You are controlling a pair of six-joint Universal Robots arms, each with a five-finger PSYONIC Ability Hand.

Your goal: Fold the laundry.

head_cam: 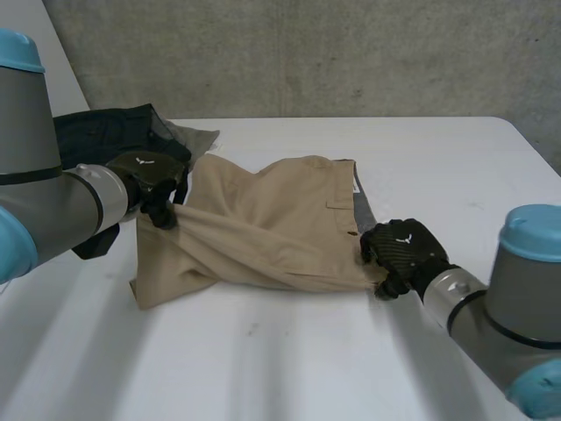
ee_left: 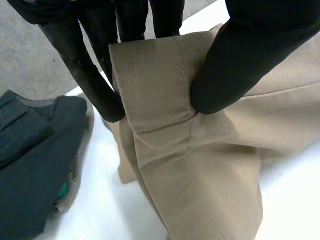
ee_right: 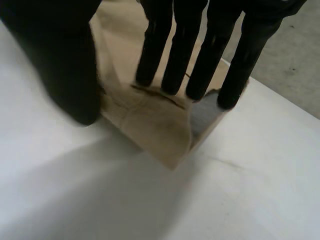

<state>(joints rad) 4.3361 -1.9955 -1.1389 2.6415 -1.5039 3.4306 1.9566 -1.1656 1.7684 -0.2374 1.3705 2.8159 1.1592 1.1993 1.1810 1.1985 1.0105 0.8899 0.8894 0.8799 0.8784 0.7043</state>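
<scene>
Both hands pinch the khaki trousers [head_cam: 263,224] stretched between them on the table [head_cam: 289,360], left hand [head_cam: 151,180] clamping a hem between thumb and fingers, right hand [head_cam: 405,252] nipping a corner at its fingertips, so we should hold tension, lift evenly and land edge on edge.

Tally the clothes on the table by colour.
Tan trousers: 1
Dark bundle: 1, counted as a single piece
Grey-green cloth: 1
Total: 3
</scene>
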